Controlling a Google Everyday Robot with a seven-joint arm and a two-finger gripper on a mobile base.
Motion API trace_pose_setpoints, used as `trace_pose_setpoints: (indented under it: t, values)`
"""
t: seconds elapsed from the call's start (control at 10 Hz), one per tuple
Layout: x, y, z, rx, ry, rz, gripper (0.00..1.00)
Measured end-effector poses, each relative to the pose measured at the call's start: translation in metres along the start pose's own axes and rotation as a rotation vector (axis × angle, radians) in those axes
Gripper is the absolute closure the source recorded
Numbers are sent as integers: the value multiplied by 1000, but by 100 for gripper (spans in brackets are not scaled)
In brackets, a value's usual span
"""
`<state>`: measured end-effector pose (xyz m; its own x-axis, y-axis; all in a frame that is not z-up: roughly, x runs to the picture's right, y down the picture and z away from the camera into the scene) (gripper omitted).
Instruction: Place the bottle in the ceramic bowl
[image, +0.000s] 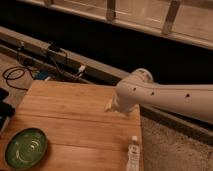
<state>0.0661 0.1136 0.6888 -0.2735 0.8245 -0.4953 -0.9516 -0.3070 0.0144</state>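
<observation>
The ceramic bowl (26, 148), green and glossy, sits on the wooden table (75, 117) at its front left corner. The bottle (133, 155), small and whitish with a white cap, lies at the table's front right edge. My white arm (165, 97) reaches in from the right above the table's right side. The gripper (110, 106) shows only as a small pale tip under the arm, above the table's middle right. It is well behind the bottle and far right of the bowl, and it holds nothing I can see.
Black cables and plugs (30, 72) lie on the floor behind the table's back left. A dark ledge (100, 45) runs along the back. A speckled floor (172, 150) lies to the table's right. A dark object (4, 114) stands at the left edge.
</observation>
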Motion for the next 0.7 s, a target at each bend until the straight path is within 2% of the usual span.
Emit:
trace_pose_setpoints:
  t: [0.1,0.4,0.7]
  values:
    - [-2,-9,1,8,6,11,35]
    - [-1,-73,-3,52,18,63,35]
    - [20,-141,-2,118,90,56,35]
